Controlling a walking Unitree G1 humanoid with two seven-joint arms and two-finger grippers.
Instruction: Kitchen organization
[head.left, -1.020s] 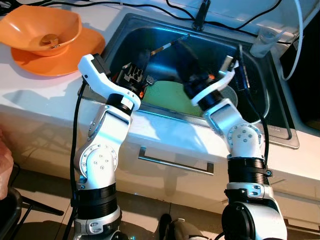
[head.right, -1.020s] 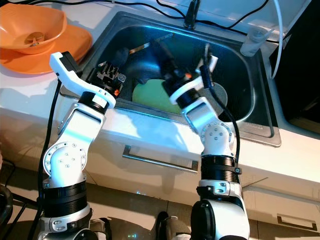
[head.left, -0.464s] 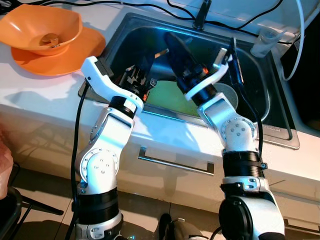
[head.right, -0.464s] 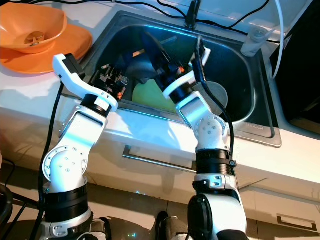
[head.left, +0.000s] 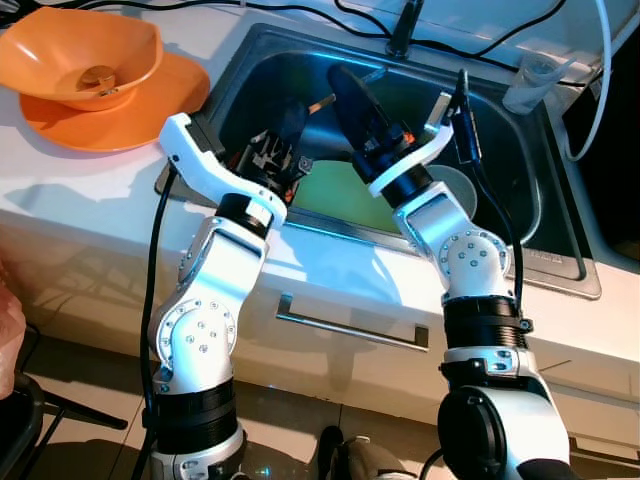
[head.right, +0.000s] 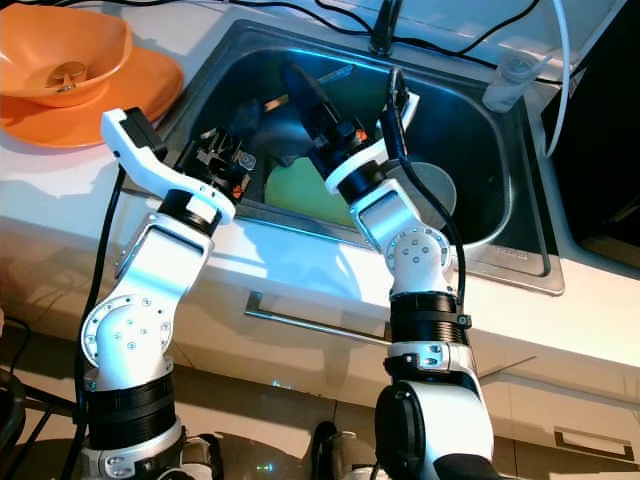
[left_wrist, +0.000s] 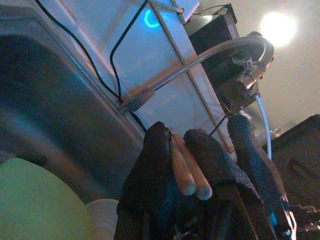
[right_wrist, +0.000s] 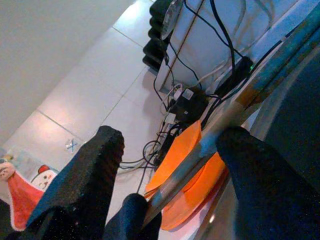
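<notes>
In the upper middle of the left eye view, both claws reach into the steel sink (head.left: 560, 262): the left claw (left_wrist: 186, 172) is pinched on a pair of wooden chopsticks (left_wrist: 190, 176), whose ends poke out between its fingers. The right claw (head.left: 352, 98) hangs with its fingers spread around the middle of the chopsticks, so it is nearest to take them. A second ago the right claw sat in about the same place; it has barely moved since.

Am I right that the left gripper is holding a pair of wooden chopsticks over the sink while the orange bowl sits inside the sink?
Not quite. The left gripper does grip the wooden chopsticks over the sink, as the left wrist view shows. But the orange bowl sits on the counter to the sink's left, as the left eye view shows.
</notes>
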